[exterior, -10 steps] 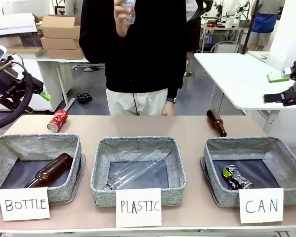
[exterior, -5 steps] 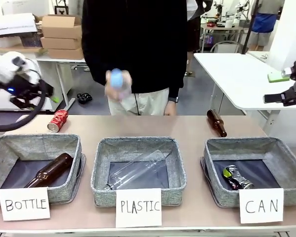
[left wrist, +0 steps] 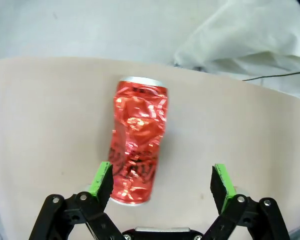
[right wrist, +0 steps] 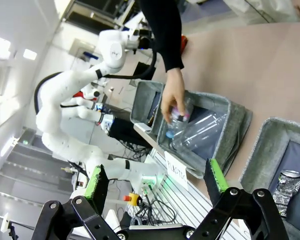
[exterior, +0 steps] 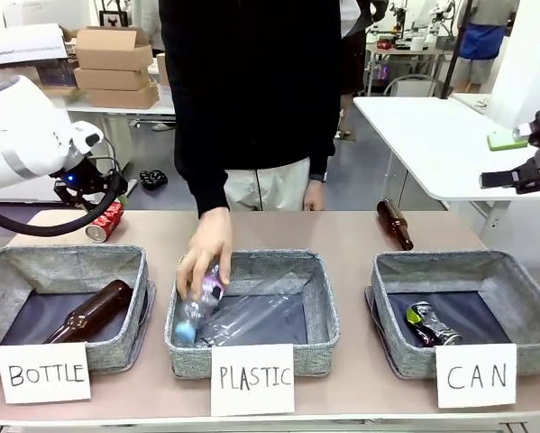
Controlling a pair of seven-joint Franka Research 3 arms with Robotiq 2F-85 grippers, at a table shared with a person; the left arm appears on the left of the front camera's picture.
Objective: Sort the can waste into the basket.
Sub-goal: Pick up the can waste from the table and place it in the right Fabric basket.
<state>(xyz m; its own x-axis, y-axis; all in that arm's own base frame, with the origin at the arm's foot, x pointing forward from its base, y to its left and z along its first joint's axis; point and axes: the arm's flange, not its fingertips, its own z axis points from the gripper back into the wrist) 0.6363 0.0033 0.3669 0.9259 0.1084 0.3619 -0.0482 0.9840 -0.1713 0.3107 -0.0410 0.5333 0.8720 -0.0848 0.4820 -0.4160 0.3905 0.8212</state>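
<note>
Alignment is the point now: the left claw (left wrist: 161, 180) hangs spread wide over the red can (left wrist: 137, 155), which lies on the worktop (left wrist: 250, 140) just ahead of it, nearer to one pad than the other. I would centre the claw across the can before closing. The right claw (right wrist: 157, 182) is also spread, empty.

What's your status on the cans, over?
Left end effector open above red can; right end effector open, raised aside. CAN basket holds other can. Person's hand at plastic bin.
</note>
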